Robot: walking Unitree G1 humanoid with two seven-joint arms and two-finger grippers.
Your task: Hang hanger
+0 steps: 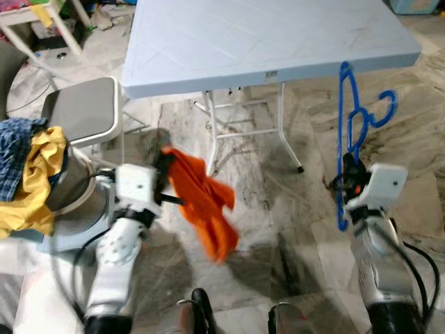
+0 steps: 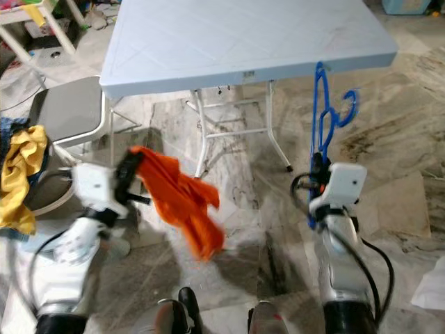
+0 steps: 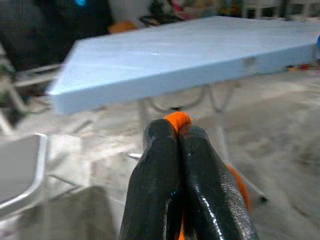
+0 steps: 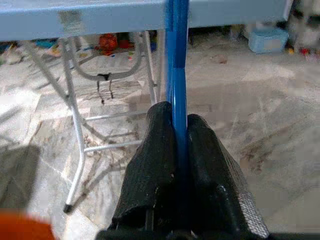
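The blue hanger [image 1: 351, 132] stands upright beside the near right corner of the pale blue table [image 1: 264, 42], its top reaching the table's edge. The right gripper [image 4: 179, 125] is clamped tight on its bar. The left gripper [image 3: 178, 132] pinches an orange cloth [image 1: 205, 202], which dangles above the marble floor [image 1: 278, 202].

A pale blue plastic folding tabletop [image 1: 264, 42] on white metal legs [image 1: 281, 132] stands on a grey-veined marble floor [image 1: 292, 209], its surface bare of objects.
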